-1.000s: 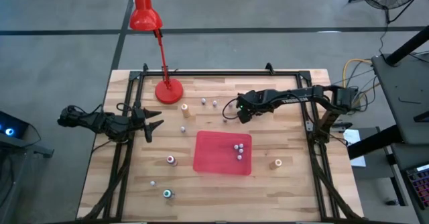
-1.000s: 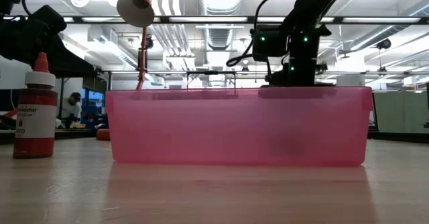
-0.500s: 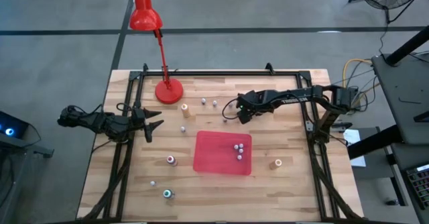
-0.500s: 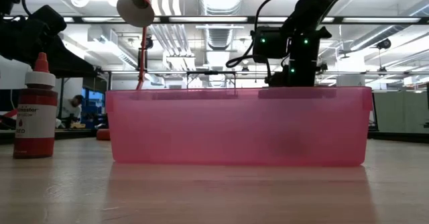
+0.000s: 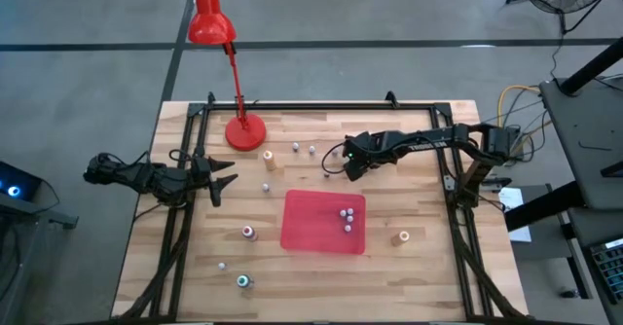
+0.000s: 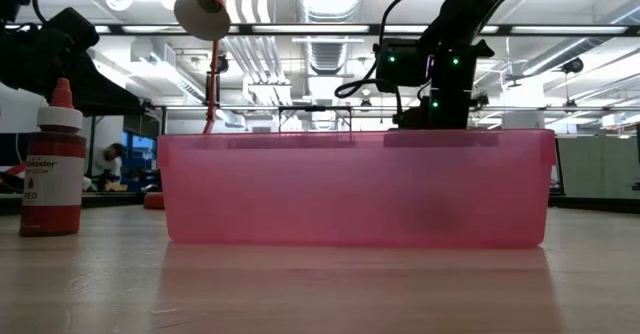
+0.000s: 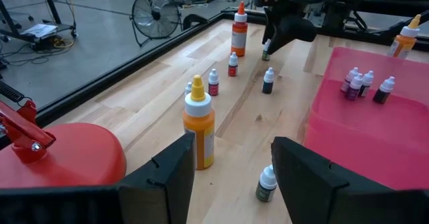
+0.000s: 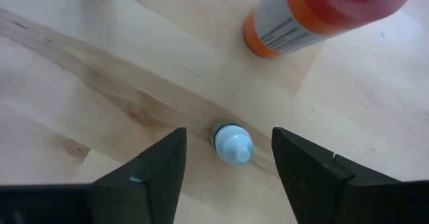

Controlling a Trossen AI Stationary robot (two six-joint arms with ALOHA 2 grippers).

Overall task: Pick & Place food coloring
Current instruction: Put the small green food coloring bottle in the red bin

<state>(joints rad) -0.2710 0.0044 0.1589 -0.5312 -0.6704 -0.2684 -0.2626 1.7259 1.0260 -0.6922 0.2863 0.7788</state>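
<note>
The right gripper [image 8: 224, 167] stands low over the table with its fingers apart, and a tiny food coloring bottle [image 8: 232, 142] with a whitish cap stands upright between them, not touched by either. Just beyond it stands a taller orange bottle [image 8: 315, 13]. The left gripper [image 5: 226, 180] waits open, well apart at the table's left side.

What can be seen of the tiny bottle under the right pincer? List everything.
The tiny bottle has a pale bluish-white cap over a greenish body, plastic by its look. It stands upright on the wooden table, between the open fingers of the right pincer, which do not touch it. A bigger orange-labelled bottle stands close by.
</note>
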